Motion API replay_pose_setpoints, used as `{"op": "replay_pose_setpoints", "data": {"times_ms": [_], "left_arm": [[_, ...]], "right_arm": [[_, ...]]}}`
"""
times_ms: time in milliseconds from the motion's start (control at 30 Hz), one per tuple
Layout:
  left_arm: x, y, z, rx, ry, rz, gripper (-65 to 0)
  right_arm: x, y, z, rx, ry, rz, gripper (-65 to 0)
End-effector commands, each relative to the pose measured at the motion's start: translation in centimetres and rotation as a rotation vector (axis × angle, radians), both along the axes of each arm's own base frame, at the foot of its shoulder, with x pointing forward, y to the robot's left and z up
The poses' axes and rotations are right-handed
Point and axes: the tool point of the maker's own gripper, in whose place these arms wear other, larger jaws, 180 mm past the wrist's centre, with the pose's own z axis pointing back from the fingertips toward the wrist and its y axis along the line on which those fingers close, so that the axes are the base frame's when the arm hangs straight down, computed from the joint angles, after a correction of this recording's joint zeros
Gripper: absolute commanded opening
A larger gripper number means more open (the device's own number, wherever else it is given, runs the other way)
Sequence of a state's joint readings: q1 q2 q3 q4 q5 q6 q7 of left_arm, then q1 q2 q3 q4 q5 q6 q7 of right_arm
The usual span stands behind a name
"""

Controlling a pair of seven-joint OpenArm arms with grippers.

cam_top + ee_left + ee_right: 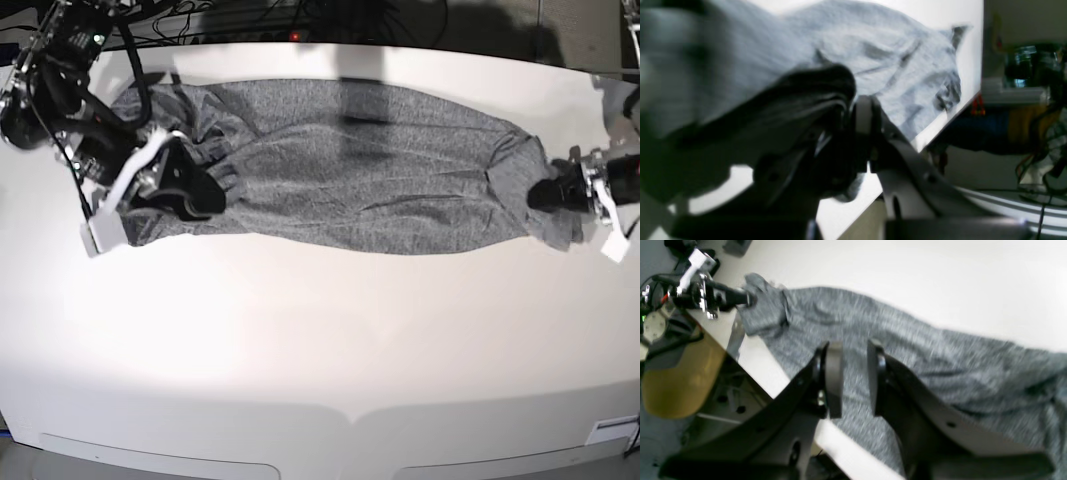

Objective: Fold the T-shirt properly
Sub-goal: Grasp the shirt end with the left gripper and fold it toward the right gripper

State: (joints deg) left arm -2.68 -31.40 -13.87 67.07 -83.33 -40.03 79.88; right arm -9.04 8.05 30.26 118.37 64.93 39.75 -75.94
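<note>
Gripping T-shirt (350, 160) edge — left end effector (552, 192) clamped.

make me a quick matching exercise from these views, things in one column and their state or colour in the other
Things:
1. T-shirt
2. left gripper
3. right gripper
4. table

States or colours:
A. white and bare in front
B. jaws apart above the fabric
C. heather-grey, stretched out lengthwise
D. shut on the cloth at one end

Pairs: 1-C, 2-D, 3-B, 4-A
</note>
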Motion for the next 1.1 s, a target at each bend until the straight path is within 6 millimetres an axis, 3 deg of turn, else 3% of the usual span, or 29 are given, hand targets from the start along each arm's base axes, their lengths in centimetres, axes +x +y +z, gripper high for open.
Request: {"op": "replay_pose_setpoints", "data": {"times_ms": [0,200,300,700,1067], "left_arm": [[0.5,-0.6,1.7,-0.007,-0.059,-0.022,-65.0],[-1.9,-7.1,5.0,-0.045,-0.204,-0.156,-65.0],[-1.9,-9.4,6.2,-0.007,-0.279,-0.199,-65.0],[-1.9,-16.5,5.7,-0.116,-0.281,-0.151,-65.0],[-3.4,-22.3,6.1,-0.300,-0.230,-0.093,-65.0]], "right_arm": [[0.6,0.3,1.7,0.017,-0.066,0.011,-51.4],[1.8,-0.3,2.1,-0.025,-0.091,-0.012,-51.4],[1.7,-0.3,2.1,-0.025,-0.090,-0.012,-51.4],[1.7,-0.2,2.0,-0.023,-0.088,-0.011,-51.4],[1.7,-0.2,2.0,-0.023,-0.089,-0.011,-51.4]]}}
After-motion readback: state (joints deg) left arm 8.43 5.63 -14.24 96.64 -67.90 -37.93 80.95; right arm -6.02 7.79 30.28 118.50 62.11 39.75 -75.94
